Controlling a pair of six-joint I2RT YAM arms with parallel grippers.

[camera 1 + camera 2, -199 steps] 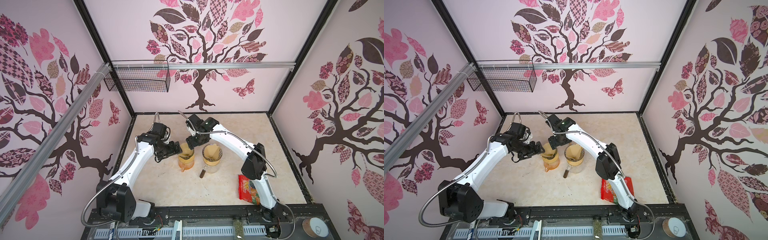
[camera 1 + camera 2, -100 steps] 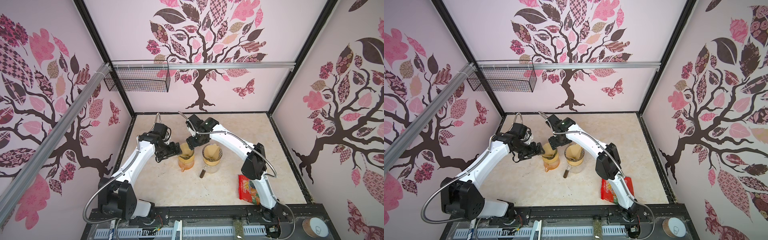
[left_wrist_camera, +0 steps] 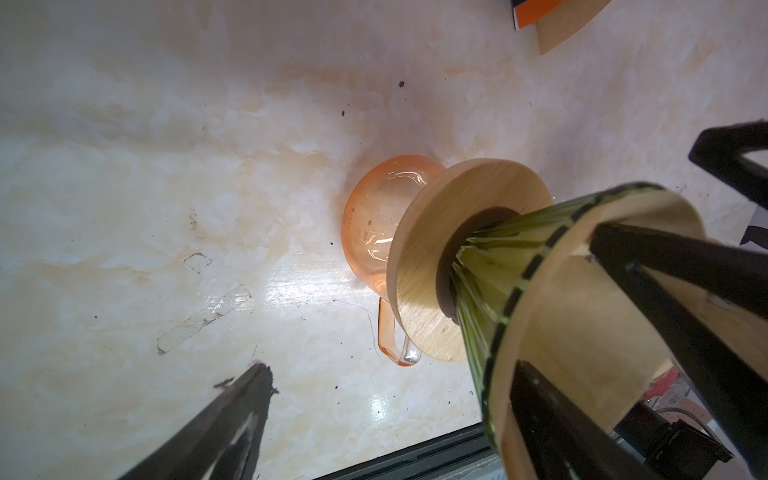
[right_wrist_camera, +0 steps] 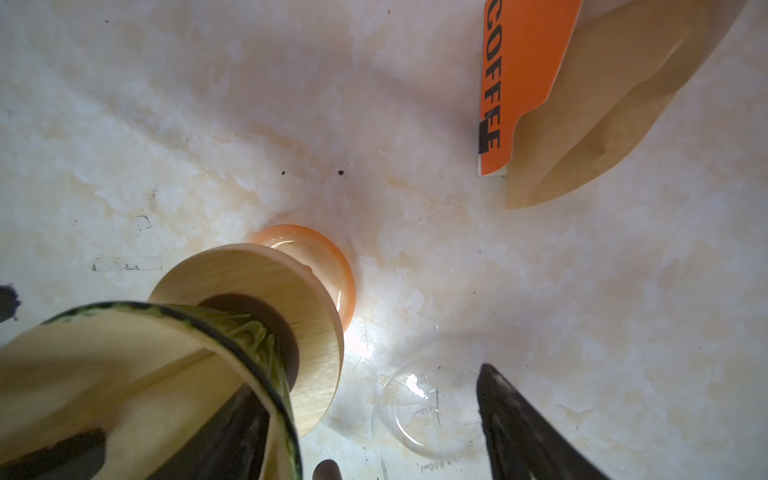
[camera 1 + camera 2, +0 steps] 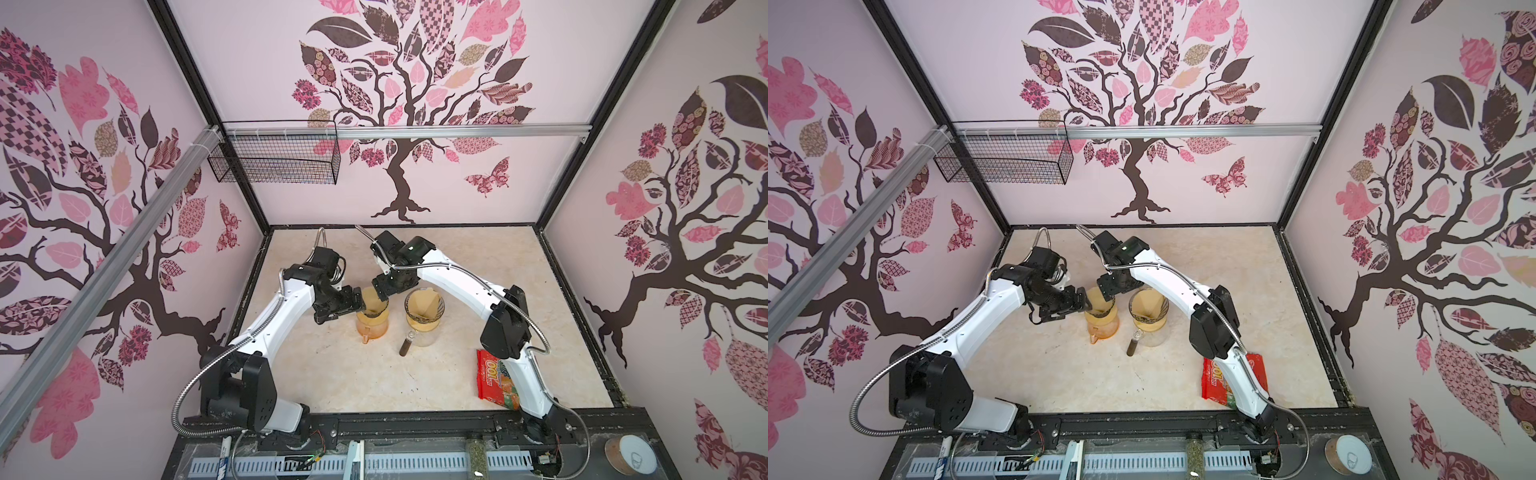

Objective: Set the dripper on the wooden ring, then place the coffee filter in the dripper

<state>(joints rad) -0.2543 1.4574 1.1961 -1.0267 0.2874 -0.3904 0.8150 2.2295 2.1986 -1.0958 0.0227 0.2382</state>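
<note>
Tan paper filter point(image 3: 552, 311) inside green dripper point(image 3: 486, 266)

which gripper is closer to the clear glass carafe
Right. The right gripper hangs over the dripper on the orange carafe, on the side facing the clear carafe. The left gripper is at that dripper's opposite side, farther off.

The dripper point(image 3: 490, 257) is glossy, ribbed green glass with a smooth wooden collar point(image 3: 424, 266). The filter point(image 3: 552, 316) is matt brown paper, the carafe point(image 3: 374, 216) shiny orange glass, the table point(image 3: 166, 166) polished and marble-look.
</note>
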